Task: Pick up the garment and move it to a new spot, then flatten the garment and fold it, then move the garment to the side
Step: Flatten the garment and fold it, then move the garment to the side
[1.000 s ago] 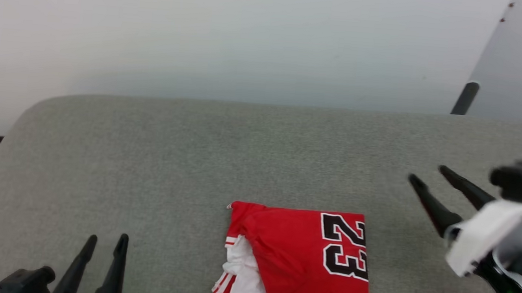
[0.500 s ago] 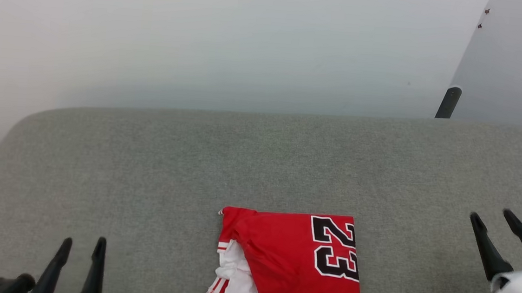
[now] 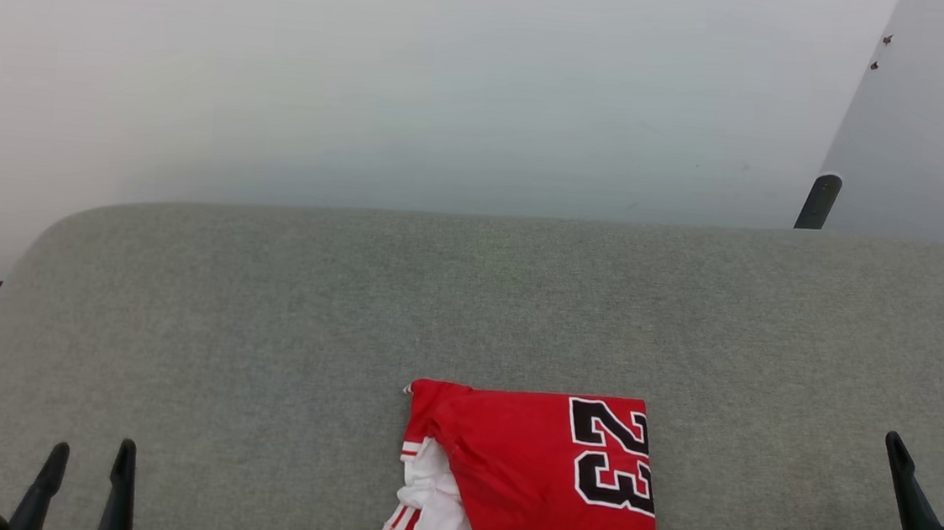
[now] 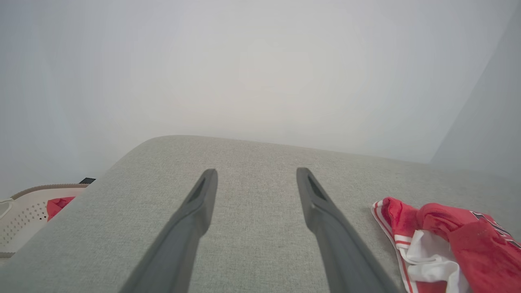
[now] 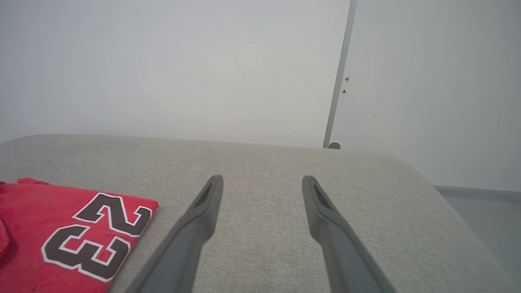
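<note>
While the folded red jersey point(image 3: 535, 481) lies flat on the grey surface point(image 3: 469, 298), number showing, it sits between the claws, well left of the right claw point(image 3: 924, 435) and well right of the left claw point(image 3: 95, 446). Both claws stand spread and empty. Over the last second each has drawn back from the jersey, the right one farther. Folding looks finished, with only the move to the side left.
</note>
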`<state>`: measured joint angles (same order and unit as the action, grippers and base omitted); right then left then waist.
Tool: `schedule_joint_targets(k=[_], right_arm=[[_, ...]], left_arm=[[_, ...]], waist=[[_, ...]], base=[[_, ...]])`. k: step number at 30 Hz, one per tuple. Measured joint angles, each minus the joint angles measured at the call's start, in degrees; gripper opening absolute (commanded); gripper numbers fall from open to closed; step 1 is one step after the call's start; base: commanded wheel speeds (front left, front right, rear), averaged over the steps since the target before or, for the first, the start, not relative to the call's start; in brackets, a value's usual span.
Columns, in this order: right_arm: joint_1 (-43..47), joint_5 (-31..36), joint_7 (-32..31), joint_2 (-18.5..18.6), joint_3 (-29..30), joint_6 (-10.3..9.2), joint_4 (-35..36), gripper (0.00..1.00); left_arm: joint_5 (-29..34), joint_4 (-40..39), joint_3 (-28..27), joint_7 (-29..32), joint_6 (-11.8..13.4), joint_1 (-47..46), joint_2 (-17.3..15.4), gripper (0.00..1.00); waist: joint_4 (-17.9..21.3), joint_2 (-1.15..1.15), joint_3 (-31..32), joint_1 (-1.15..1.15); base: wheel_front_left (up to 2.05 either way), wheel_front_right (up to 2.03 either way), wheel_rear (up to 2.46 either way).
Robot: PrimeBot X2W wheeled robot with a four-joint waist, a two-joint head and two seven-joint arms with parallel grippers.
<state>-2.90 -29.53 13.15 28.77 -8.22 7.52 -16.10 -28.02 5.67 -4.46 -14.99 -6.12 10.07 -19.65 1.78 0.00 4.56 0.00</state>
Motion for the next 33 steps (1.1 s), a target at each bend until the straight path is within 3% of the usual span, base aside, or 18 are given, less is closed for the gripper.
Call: schedule_joint_targets(k=[13,27,33], right_arm=[[1.1,0.8,-2.6,-1.4,-0.3,0.0,1.5,1.0],[-4.2,-5.4,-16.6,-1.6,-12.4,0.0,1.1,1.0],[-6.1,-8.3,-22.6,-1.6,-14.0,0.0,-0.8,1.0]], left_arm=[[1.6,0.1,-0.8,0.0,-0.5,0.3,1.2,1.0],[2.4,1.1,2.2,0.7,-0.5,-1.9,1.4,1.0],[2.4,1.9,4.4,0.9,-0.7,-3.5,1.9,1.0]], waist=[[-1.1,0.0,-0.1,0.0],[-7.4,0.0,-2.0,0.0],[-10.8,0.0,-3.5,0.0]], base=[[0.0,0.0,0.0],[0.0,0.0,0.0],[0.0,0.0,0.0]])
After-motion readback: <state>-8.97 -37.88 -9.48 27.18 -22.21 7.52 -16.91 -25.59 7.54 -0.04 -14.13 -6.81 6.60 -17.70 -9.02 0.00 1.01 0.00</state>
